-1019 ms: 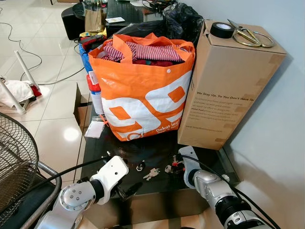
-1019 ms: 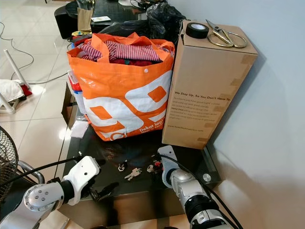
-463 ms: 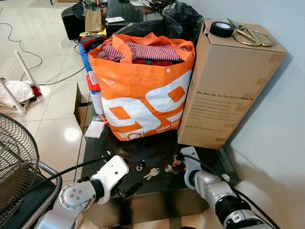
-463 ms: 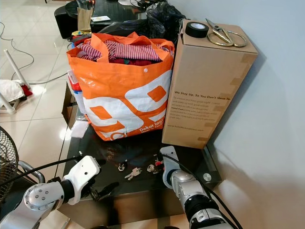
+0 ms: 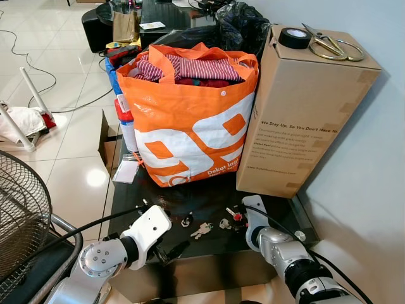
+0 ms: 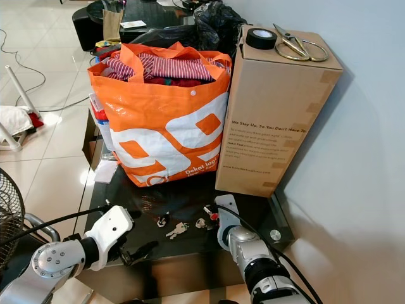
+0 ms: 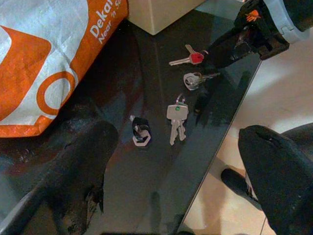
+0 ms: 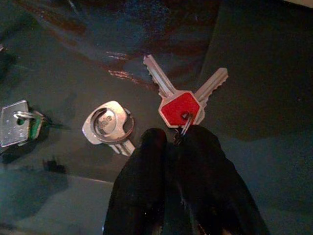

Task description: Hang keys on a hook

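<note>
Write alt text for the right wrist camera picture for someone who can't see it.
The right gripper, shut, pinches the ring of a pair of keys with a red head, fanned out on a dark glossy tabletop. Beside them lie a round-headed silver key set and, further off, a square-headed key with a green mark.

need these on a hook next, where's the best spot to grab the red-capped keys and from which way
By the ring at the head end of the red-capped keys, coming from the table's near edge. The blades fan out flat on the glass, away from that edge, so only the ring offers a pinch. The right gripper is already shut there.
</note>
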You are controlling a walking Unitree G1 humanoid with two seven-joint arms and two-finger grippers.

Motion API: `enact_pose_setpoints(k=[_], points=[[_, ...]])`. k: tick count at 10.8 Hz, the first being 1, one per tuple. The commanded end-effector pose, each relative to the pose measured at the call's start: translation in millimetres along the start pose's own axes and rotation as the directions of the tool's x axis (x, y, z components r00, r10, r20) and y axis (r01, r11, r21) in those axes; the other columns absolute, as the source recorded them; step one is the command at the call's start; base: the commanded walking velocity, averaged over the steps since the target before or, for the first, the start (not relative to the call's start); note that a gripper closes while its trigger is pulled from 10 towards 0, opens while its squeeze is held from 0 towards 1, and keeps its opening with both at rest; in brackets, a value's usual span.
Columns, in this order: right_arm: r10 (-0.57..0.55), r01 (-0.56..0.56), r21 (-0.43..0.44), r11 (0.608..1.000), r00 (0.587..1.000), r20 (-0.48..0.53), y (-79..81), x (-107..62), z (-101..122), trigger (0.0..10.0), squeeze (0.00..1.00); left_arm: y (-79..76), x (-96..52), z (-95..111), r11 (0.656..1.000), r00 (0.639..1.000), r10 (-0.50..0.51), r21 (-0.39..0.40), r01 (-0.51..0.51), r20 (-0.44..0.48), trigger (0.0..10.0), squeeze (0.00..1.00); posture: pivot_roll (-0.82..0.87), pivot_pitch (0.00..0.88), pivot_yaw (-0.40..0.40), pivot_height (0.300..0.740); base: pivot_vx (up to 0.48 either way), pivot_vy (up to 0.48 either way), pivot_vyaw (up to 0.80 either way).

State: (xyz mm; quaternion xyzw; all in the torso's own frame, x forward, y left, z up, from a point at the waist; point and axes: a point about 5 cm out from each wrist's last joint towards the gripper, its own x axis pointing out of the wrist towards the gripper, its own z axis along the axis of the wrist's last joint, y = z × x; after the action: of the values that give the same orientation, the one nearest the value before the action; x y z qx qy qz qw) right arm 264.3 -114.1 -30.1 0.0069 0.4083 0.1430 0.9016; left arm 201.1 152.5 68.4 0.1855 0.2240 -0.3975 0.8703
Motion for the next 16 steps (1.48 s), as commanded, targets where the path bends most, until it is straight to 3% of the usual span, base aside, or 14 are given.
enact_pose_setpoints(k=[1, 2, 3, 4, 9, 12, 14, 16], points=[[-0.014, 0.014, 0.006, 1.0, 1.0, 0.012, -1.6, 0.4, 4.8, 10.0, 0.0, 0.2, -0.3, 3.7, 1.0, 1.0, -0.007, 0.017, 0.007, 0.004, 10.0, 0.12, -0.09, 0.0, -0.005, 0.74, 0.0, 0.0, 0.0], [-0.013, 0.013, 0.012, 1.0, 1.0, 0.016, -1.5, 0.6, 5.2, 10.0, 0.0, 0.5, -0.2, 3.6, 1.0, 1.0, -0.007, 0.018, 0.007, 0.003, 10.0, 0.11, -0.09, 0.0, -0.002, 0.74, 0.0, 0.0, 0.0], [-0.011, 0.01, 0.023, 1.0, 1.0, 0.021, -1.3, 0.6, 5.4, 3.6, 0.0, 0.7, -0.1, 3.6, 1.0, 1.0, -0.008, 0.02, 0.008, 0.003, 10.0, 0.12, -0.09, 0.0, -0.002, 0.74, 0.0, 0.0, 0.0], [-0.01, 0.009, 0.035, 0.999, 1.0, 0.027, -1.3, 0.7, 5.7, 0.0, 0.0, 0.9, 0.3, 3.8, 1.0, 1.0, -0.011, 0.024, 0.011, 0.003, 10.0, 0.12, -0.1, 0.0, 0.004, 0.74, 0.0, 0.0, 0.0], [-0.01, 0.008, 0.04, 0.999, 0.999, 0.046, -2.9, 0.5, 6.7, 0.0, 0.0, 1.6, 3.1, 3.5, 0.999, 1.0, -0.011, 0.032, 0.01, 0.007, 10.0, 0.11, -0.1, 0.0, 0.005, 0.74, 0.0, 0.0, 0.0], [0.008, -0.01, 0.01, 1.0, 0.992, 0.129, -18.0, -7.4, 27.7, 0.0, 0.0, 12.8, 11.3, 14.4, 0.996, 0.992, 0.092, 0.002, -0.092, 0.085, 10.0, 0.11, -0.12, 0.0, -0.013, 0.74, 0.0, 0.0, 0.0], [0.039, -0.042, 0.006, 0.999, 0.965, 0.259, -29.5, -26.9, 49.8, 0.0, 0.0, 34.4, 9.8, 27.0, 0.969, 0.954, 0.245, -0.078, -0.235, 0.172, 10.0, 0.11, -0.14, 0.0, 0.014, 0.74, 0.0, 0.0, 0.0], [0.05, -0.045, -0.021, 0.999, 0.924, 0.379, -35.1, -53.5, 62.5, 0.0, 0.0, 60.9, 3.4, 42.4, 0.903, 0.872, 0.425, -0.176, -0.392, 0.243, 10.0, 0.11, -0.15, 0.0, 0.044, 0.74, 0.0, 0.0, 0.0]])
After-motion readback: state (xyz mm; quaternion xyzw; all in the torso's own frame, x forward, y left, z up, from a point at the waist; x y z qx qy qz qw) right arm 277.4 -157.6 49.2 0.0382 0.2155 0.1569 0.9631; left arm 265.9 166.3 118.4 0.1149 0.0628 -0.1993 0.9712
